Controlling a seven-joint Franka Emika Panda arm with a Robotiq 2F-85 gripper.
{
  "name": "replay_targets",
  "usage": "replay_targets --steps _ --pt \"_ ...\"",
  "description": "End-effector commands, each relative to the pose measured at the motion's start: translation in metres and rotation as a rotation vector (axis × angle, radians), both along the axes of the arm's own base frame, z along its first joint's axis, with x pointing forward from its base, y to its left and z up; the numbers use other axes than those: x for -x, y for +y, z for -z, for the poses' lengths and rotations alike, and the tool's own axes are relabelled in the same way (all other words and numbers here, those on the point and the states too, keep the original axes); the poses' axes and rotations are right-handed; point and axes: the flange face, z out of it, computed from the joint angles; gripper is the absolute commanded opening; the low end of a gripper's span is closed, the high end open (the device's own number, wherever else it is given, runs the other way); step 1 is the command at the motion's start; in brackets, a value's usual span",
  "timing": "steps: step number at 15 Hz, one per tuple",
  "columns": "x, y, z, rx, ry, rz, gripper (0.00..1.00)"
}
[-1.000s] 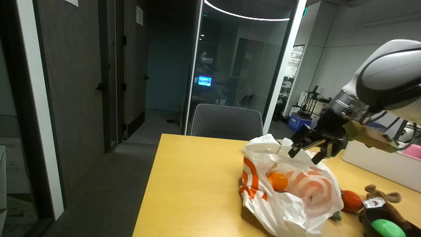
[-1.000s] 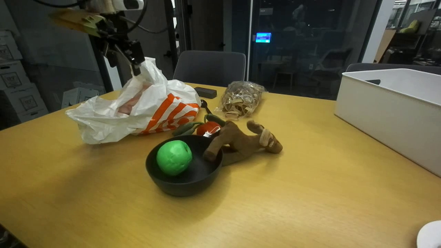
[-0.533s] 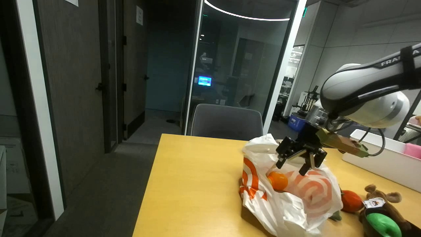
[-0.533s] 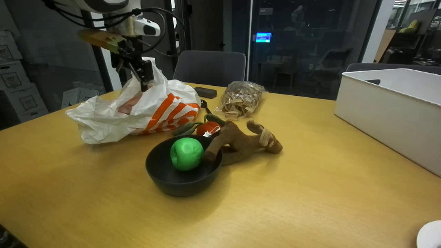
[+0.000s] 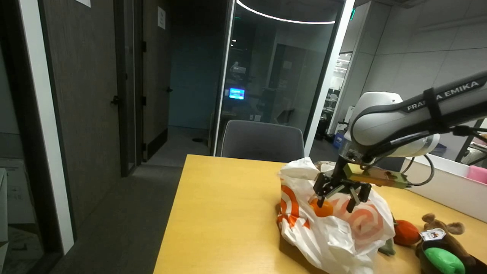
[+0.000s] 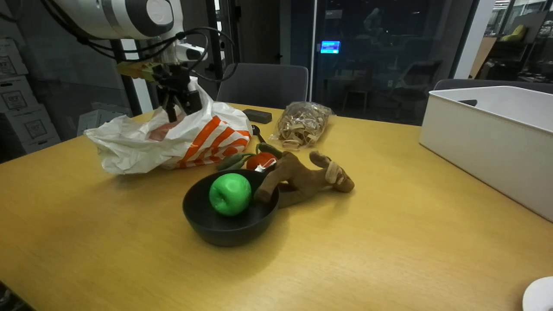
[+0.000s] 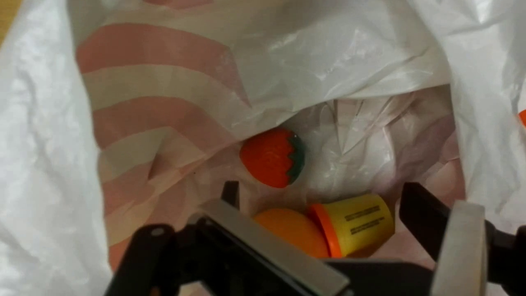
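Wrist view: one tool (image 7: 322, 196), low in the frame, jaws wide apart at the mouth of one white plastic bag (image 7: 341, 53). Inside lie one toy strawberry (image 7: 269, 158), mid-frame, and at lower centre one orange (image 7: 289, 223) just beside one orange-lidded yellow tub (image 7: 361, 224). In an exterior view, left of centre, one green apple (image 6: 230, 195) sits in one black bowl (image 6: 229, 235) on the surface (image 6: 389, 242).

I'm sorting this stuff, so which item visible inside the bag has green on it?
The red strawberry, with its jagged dark green cap; the orange and the yellow tub show no green.
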Motion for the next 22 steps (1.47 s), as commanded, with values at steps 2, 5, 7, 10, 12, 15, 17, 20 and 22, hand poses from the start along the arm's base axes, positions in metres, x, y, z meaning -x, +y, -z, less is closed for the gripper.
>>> replay_targets --steps 2,5,7,10,12,15,17,20,22 --pt "-0.017 0.007 0.016 0.049 -0.116 0.089 1.00" --pt "-0.023 0.005 0.028 0.078 -0.188 0.129 1.00" --pt "-0.027 0.004 0.035 0.090 -0.226 0.148 1.00" --pt "-0.032 0.002 0.044 0.124 -0.253 0.175 1.00" --pt "-0.034 0.001 0.047 0.138 -0.266 0.190 0.79" --pt "-0.035 0.001 0.042 0.121 -0.295 0.208 0.58" --pt "-0.036 -0.001 0.042 0.112 -0.300 0.224 0.42" --pt "-0.035 -0.005 0.036 0.106 -0.306 0.231 0.20" --pt "-0.035 -0.009 0.032 0.101 -0.313 0.241 0.10"
